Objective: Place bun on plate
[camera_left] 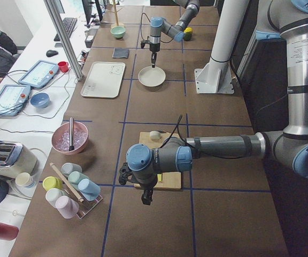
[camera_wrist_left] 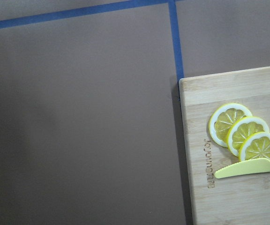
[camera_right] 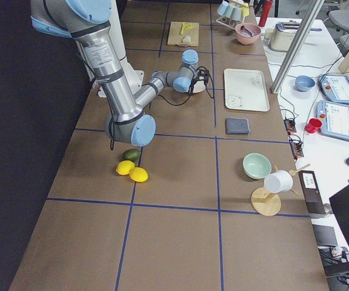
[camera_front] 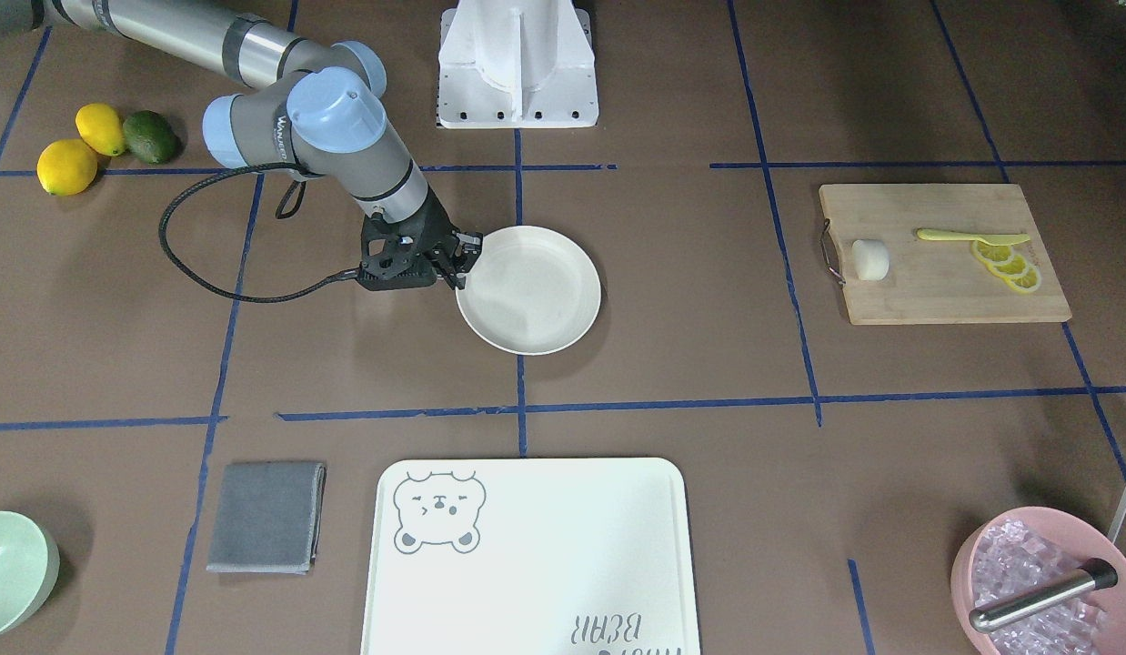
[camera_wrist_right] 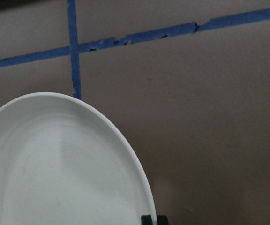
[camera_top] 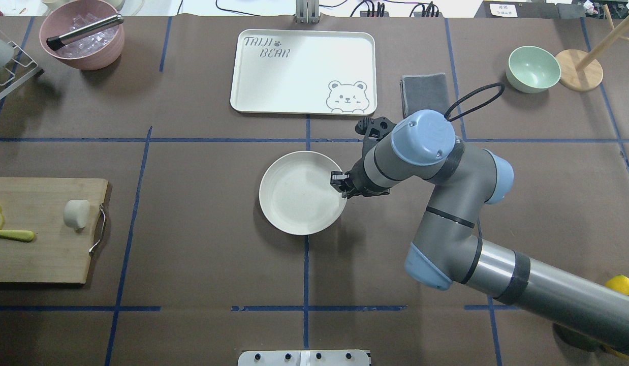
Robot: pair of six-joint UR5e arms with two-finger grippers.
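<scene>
The bun (camera_front: 870, 259) (camera_top: 76, 213), small and white, lies on the wooden cutting board (camera_front: 936, 291) near its handle end. At the table's middle sits the round cream plate (camera_front: 563, 309) (camera_top: 294, 203) (camera_wrist_right: 55, 164), with nothing on it. My right gripper (camera_front: 460, 262) (camera_top: 341, 184) is at the plate's rim, and its fingertips (camera_wrist_right: 148, 219) pinch that rim. My left gripper (camera_left: 146, 199) hangs above the table beyond the board's lemon end, away from the bun; I cannot tell whether it is open or shut.
Lemon slices (camera_wrist_left: 244, 133) and a yellow knife (camera_wrist_left: 247, 168) share the board. A bear-print tray (camera_top: 304, 71), grey cloth (camera_top: 425, 91), green bowl (camera_top: 533, 68), pink ice bowl (camera_top: 83, 40) and two lemons with an avocado (camera_front: 99, 146) ring the table.
</scene>
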